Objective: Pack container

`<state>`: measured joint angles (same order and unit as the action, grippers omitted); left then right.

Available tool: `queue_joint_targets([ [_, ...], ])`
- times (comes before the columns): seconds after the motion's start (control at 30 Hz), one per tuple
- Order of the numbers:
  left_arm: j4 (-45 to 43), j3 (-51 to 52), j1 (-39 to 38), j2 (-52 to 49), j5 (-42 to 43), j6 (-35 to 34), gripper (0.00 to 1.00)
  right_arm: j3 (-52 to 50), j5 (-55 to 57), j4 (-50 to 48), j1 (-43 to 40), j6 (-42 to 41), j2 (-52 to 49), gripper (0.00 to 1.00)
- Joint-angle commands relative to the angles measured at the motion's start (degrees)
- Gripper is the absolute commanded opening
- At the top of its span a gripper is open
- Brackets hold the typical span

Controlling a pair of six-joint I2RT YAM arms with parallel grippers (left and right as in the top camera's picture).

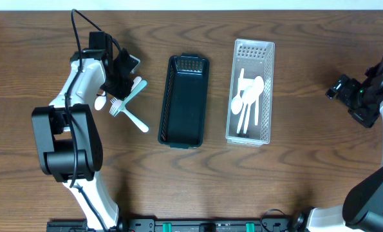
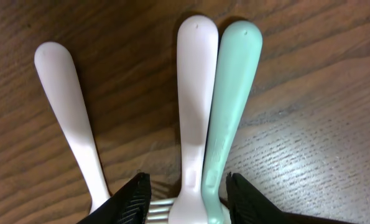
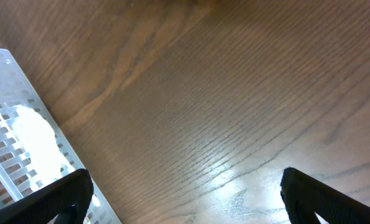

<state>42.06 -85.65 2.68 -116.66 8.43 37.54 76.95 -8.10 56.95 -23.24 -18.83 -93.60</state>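
The left claw (image 2: pixel 186 190) stood partly open astride the white handle (image 2: pixel 194 93) and mint handle (image 2: pixel 235 93) on the worktop (image 1: pixel 294 180), left of the dark bin (image 1: pixel 185 109), while the right claw (image 3: pixel 185 190) gaped wide, empty.

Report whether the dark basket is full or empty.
Empty: overhead, the dark basket shows only bare floor; the white spoons lie in the clear basket beside it.

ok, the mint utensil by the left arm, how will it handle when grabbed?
Probably stiff and light: the mint utensil looks like thin moulded plastic. Its smooth, tapered handle may slip in the jaws. It lies right against a white utensil, so a pinch would likely take both.
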Motion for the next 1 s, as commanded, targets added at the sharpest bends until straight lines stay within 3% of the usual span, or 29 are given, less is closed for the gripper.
queue_joint_targets([
  [0.0,-0.39,-0.83,0.15,0.55,1.05,0.2,0.43,-0.35,0.39,-0.13,-0.37,0.7,-0.42,0.99],
  [0.97,-3.93,-0.83,0.15,-5.29,1.01,0.37,0.43,-0.35,0.83,0.48,-0.37,0.7,-0.42,0.99],
])
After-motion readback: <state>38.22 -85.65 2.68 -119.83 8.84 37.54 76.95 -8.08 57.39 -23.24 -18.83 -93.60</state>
